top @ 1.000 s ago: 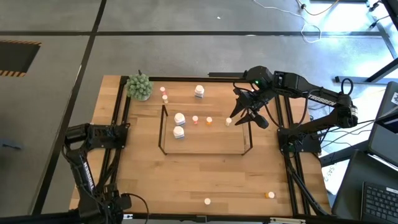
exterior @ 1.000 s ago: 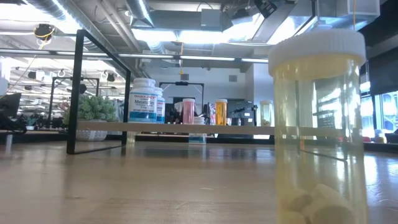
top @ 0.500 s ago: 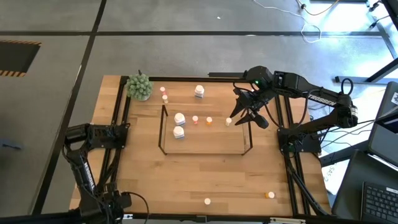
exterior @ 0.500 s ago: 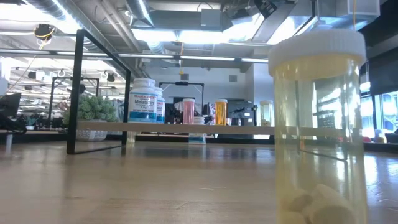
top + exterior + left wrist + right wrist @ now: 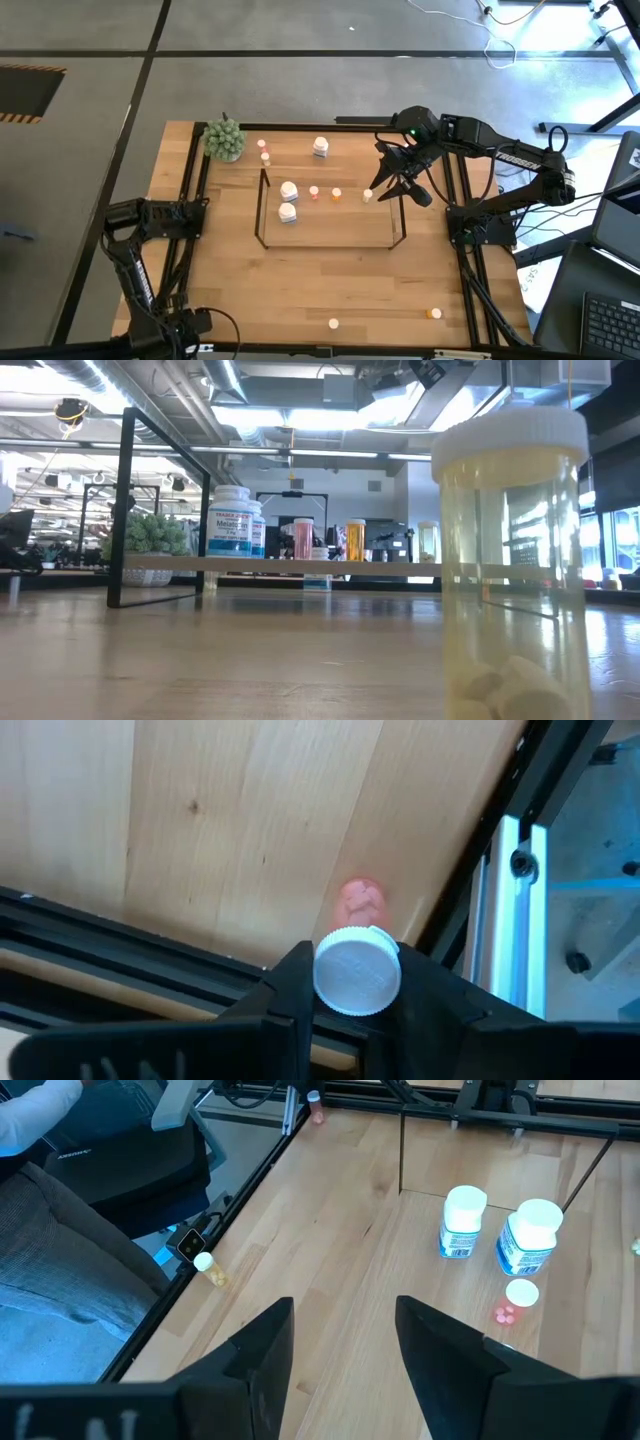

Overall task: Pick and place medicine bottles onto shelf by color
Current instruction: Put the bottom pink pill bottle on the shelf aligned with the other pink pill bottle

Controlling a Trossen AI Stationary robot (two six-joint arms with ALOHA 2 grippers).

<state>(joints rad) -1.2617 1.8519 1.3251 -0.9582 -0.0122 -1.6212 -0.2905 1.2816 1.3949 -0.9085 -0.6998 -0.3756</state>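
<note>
The wire-framed shelf (image 5: 340,228) stands mid-table. On its raised wooden board are two white medicine bottles (image 5: 288,190), plus a pink (image 5: 313,192), an orange (image 5: 336,194) and a cream one (image 5: 368,195). My right gripper (image 5: 388,185) hovers open over the shelf's right end; its wrist view (image 5: 345,1310) shows nothing between the fingers. My left gripper (image 5: 195,325) is at the table's near left corner, shut on a white-capped bottle of pink pills (image 5: 357,970), which the arm hides in the high view. My left gripper pinches the bottle's white cap (image 5: 325,975) between its two fingers, one on each side. The fingers come from above, nearly straight down. The body with the pink pills (image 5: 357,902) reaches below the cap toward the table top; whether it rests there, I cannot tell.
Loose bottles: a white one (image 5: 320,148) and two pink ones (image 5: 263,152) at the back by the green plant (image 5: 224,140), a cream one (image 5: 333,323) and an orange one (image 5: 433,313) near the front edge. Black frame rails (image 5: 195,170) run along the table's sides. A seated person (image 5: 70,1230) is beside the table.
</note>
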